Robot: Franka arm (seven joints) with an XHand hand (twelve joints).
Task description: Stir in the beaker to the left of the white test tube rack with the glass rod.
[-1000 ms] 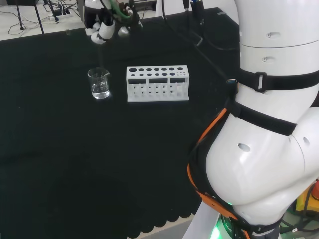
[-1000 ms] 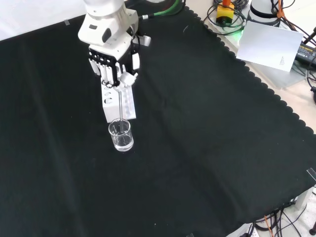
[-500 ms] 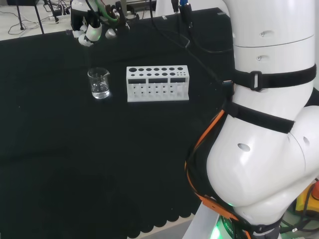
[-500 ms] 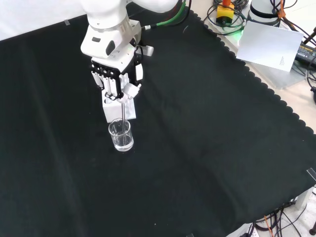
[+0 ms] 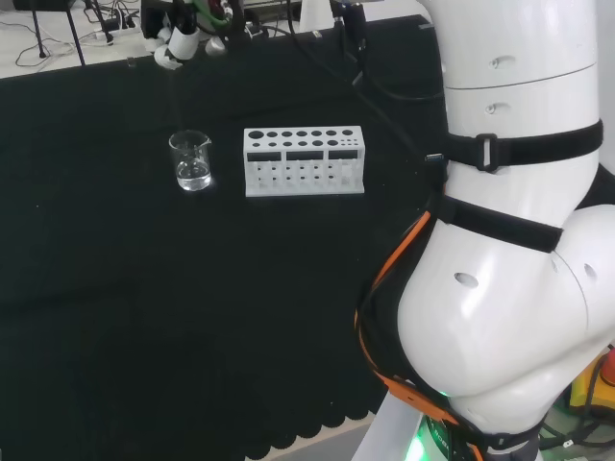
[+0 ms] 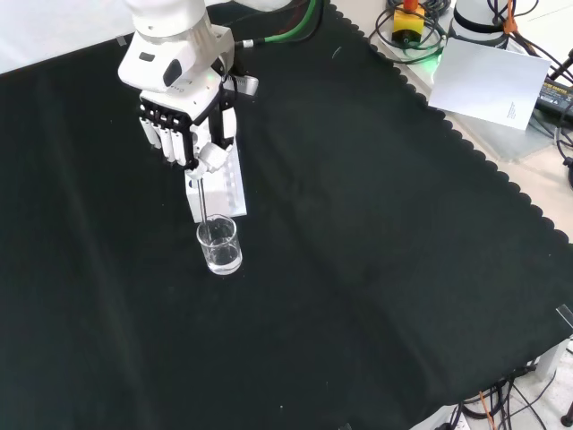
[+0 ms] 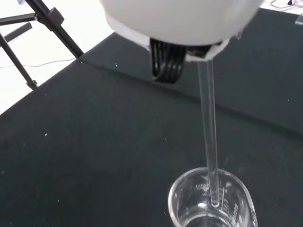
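Note:
A clear glass beaker [image 5: 192, 160] [image 6: 219, 245] with some clear liquid stands on the black cloth, left of the white test tube rack [image 5: 304, 160] [image 6: 216, 190] in the head view. The hand [image 5: 179, 39] [image 6: 184, 133] hangs above the beaker, its fingers and thumb pinching a thin glass rod [image 6: 204, 204] [image 7: 209, 137]. The rod slants down from the hand. In the wrist view its lower end reaches inside the beaker [image 7: 212, 205], near the rim and above the liquid.
The arm's big white links [image 5: 509, 230] take up the right of the head view. Cables, a yellow device [image 6: 407, 22] and a white sheet [image 6: 491, 82] lie beyond the cloth's scalloped edge at the front view's upper right. A black stand leg [image 7: 57, 28] rises beyond the cloth.
The hand has shifted left in both the head and front views, and higher in the front view. The rod now slants into the beaker. Beaker and rack have stayed put.

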